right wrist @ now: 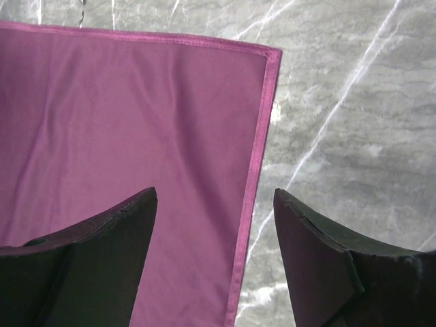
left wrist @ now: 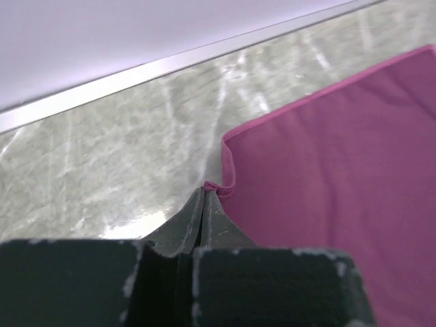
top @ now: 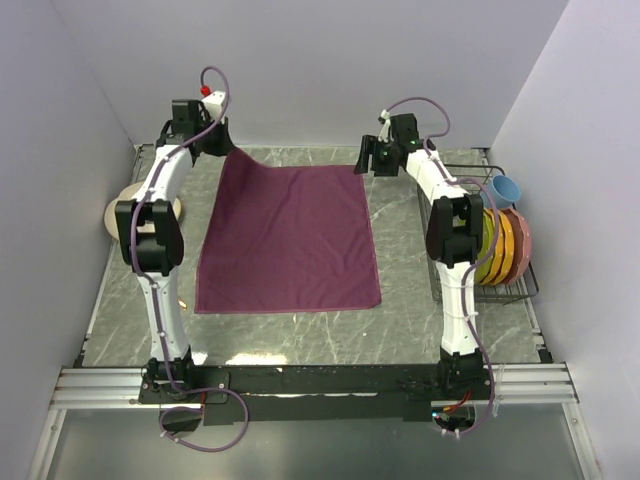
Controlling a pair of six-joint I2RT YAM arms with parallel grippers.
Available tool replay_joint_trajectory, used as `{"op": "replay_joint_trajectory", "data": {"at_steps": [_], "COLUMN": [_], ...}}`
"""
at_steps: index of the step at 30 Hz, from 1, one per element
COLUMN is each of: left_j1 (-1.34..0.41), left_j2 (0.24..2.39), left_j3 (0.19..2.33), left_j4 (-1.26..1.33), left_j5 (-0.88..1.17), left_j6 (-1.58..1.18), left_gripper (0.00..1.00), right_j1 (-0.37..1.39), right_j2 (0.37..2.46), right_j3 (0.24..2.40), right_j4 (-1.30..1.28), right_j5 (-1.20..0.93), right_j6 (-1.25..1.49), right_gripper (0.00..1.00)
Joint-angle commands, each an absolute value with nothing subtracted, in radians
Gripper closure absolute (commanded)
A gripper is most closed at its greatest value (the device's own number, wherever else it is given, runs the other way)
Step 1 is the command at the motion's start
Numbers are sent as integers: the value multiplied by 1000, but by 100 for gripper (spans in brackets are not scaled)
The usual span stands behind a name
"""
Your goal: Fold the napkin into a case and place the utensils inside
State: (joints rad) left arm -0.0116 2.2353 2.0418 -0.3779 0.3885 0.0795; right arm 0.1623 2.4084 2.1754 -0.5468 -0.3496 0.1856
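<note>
Top external: cream plate (top: 115, 212) sits far left, close beside the left arm. Left gripper (left wrist: 206, 194) is fully closed, pinching only the very tip of the far-left corner of the napkin (top: 288, 240). That corner is raised; the rest lies flat and unfolded mid-bench (top: 410, 320). Right gripper (right wrist: 214, 197) is wide open and holds nothing, hovering over the far-right corner with its jaws astride the right hem. Utensils not made out in any view.

Risks: the left pinch is thin, so a pull could slip the hem out. The right gripper may close on bare bench and miss the cloth. A one-sided pull would skew the fold.

Room: back wall is near behind both grippers. Open bench lies on the near side. Dish rack (top: 528, 288) crowds the right.
</note>
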Motion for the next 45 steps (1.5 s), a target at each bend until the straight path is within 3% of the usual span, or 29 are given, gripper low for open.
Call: {"op": "replay_joint_trajectory", "data": {"at_steps": [1,11,19,27,38,45], "left_j1": [-21,-21,31,147,147,147], "left_j2": [2155,1953,1720,1621,1589,1575], "left_j3": [1970,1649,1386,1278,1164,1106], "left_j4": [-426,-685,-937,-1066,-959,-922], "left_j5": [495,656,658,577,526,526], "left_j6": [146,460,707,857,812,796], "left_gripper": [99,99,99,99,99,99], "right_j1": [149,143,137,130,135,233], "right_j2": [2303,2269,2232,2109,1999,1820], "right_j3": [2164,2148,2131,1936,1677,1439], "right_j4": [-568,-655,-805,-896,-1054,-902], "right_j5": [-382,-408,-403,-394,-387,-309], "right_j6": [153,62,-49,-112,-175,-300], "right_gripper": [23,23,23,23,46,50]}}
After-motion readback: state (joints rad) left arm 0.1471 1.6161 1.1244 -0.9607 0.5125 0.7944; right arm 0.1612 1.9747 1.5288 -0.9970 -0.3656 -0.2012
